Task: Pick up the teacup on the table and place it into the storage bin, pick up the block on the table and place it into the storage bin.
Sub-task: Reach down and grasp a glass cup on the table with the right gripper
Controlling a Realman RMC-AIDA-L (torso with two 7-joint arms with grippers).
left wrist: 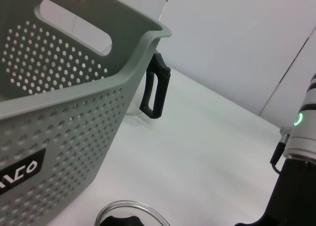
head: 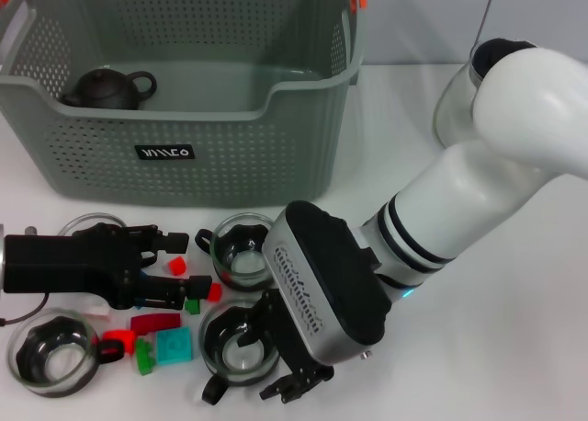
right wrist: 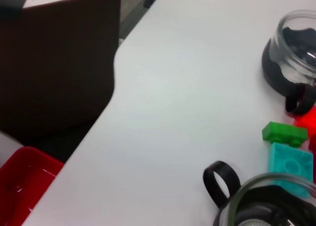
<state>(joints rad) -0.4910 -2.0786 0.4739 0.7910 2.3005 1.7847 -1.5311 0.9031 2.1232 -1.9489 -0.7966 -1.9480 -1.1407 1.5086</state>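
The right tool (head: pixel 299 370), fingers spread, hangs directly over a glass teacup (head: pixel 237 345) on the worktop (head: pixel 478 347) (handle toward the near edge). The storage bin (head: pixel 230 154) lies beyond. The left tool (head: pixel 170 269), also spread, hovers above scattered blocks (head: pixel 175 346).

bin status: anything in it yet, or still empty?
Not empty. The storage bin holds a dark teapot, upright in its left rear corner. No glass teacup or block shows inside; those still sit on the table.
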